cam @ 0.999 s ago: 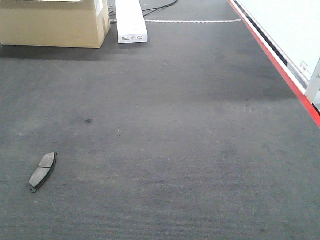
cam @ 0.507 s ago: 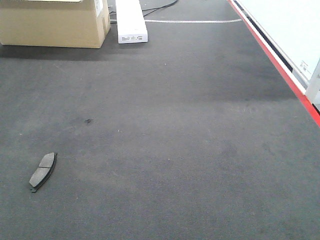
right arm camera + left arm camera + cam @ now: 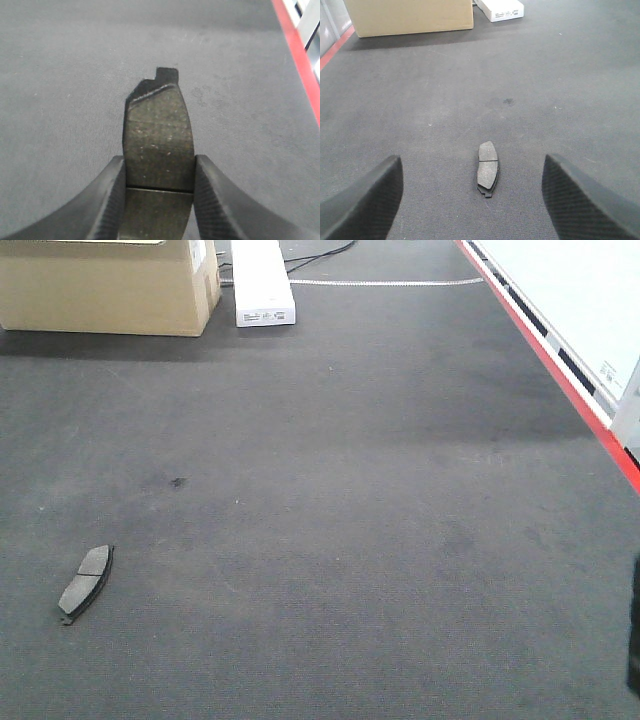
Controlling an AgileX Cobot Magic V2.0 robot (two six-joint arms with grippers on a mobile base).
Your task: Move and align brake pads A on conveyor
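Pinching 1 brake pad (image 3: 159, 125) over the conveyor (image 3: 60, 75), the right tool (image 3: 159, 160) is holding it unplaced. The left tool (image 3: 471, 160) is hanging spread, facing the other pad (image 3: 488, 171), which is lying flat well short of the cardboard box (image 3: 410, 17). Setting both in line is looking undone.

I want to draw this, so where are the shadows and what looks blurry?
Front view: even light, a soft shadow on the conveyor before the cardboard box. Left wrist view: the lying brake pad is sharp, the left fingers blurry. Right wrist view: the held brake pad fills the middle between the right fingers, grainy but clear.
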